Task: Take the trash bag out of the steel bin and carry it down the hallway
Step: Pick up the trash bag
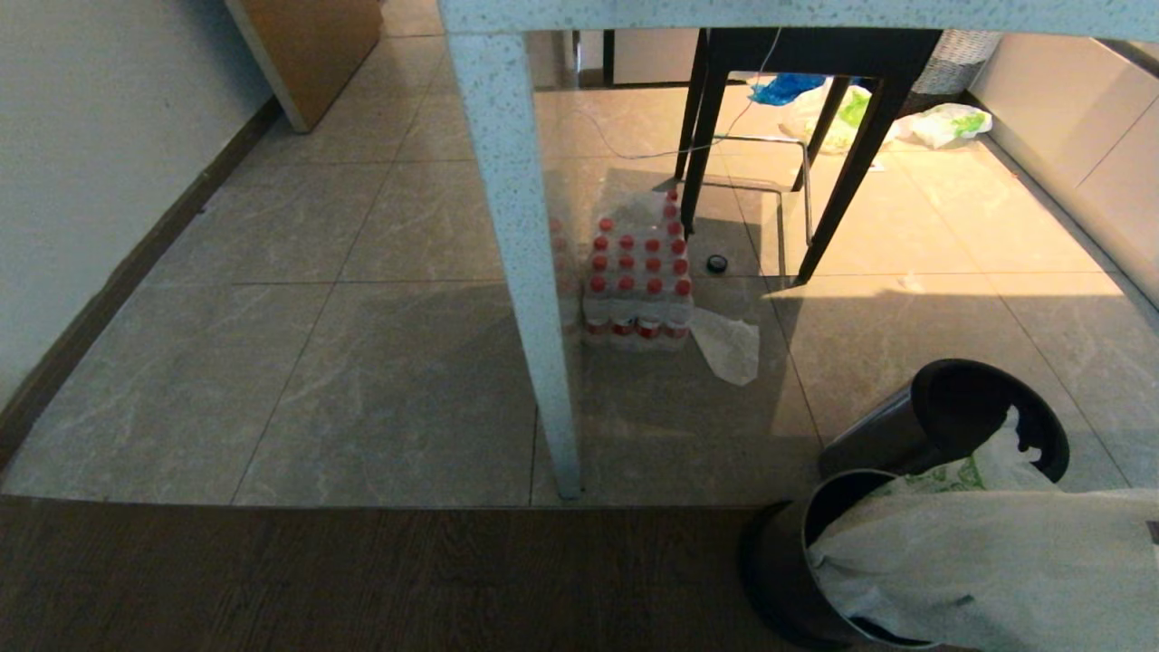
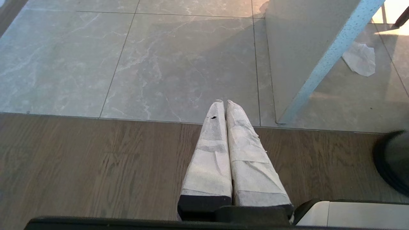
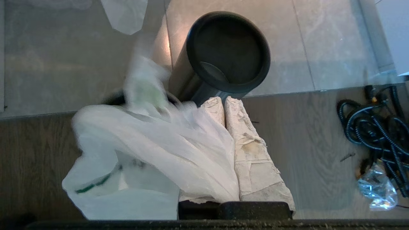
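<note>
While the left gripper [image 2: 222,103] hangs idle with its wrapped fingers pressed together over the seam between dark wood-grain flooring [image 2: 96,166] and glossy grey marbled tiles [image 2: 179,57], the right gripper [image 3: 223,100] is clamped on the trash bag [image 3: 153,150], whose thin white film with green print drapes over one of its fingers. Just beyond its fingertips stands a steel bin [image 3: 228,52], dark-rimmed and empty. In the head view the bag spills from a nearer steel bin [image 1: 788,561] at the lower right. Farther out, a pale speckled table leg [image 1: 530,272] meets the tiles; behind it sit a pack of red-capped bottles [image 1: 638,285] and a clear plastic scrap [image 1: 729,349]. Black coiled cables [image 3: 374,124] lie on the wood beside the right gripper.
</note>
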